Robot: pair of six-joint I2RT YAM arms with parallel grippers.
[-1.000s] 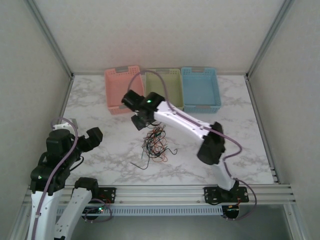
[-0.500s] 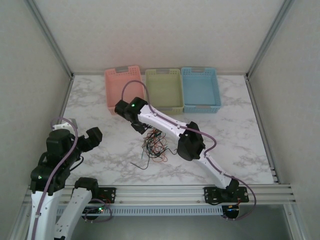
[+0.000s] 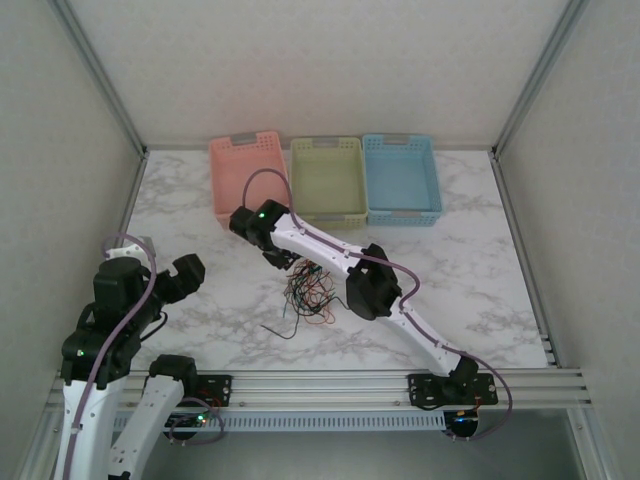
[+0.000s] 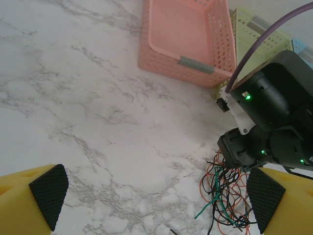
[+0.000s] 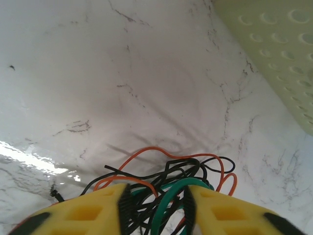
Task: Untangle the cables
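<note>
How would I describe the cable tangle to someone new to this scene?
On the marble table, look in front of the yellow-green basket, the middle of three at the far edge. The cables lie there in one heap: hair-thin curly black, orange and green wires, unlike the arms' thick purple cable.

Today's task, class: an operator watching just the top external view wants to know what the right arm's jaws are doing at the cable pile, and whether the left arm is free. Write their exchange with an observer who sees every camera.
Operator: From above I can't judge the right jaws. Are any cables between them?
Observer: Yes. In the right wrist view, green, black and orange cables run between the yellow fingers. I cannot tell whether they are pinched yet.
Operator: And the left jaws?
Observer: In the left wrist view they stand wide open above the marble table, with nothing between them.
</note>
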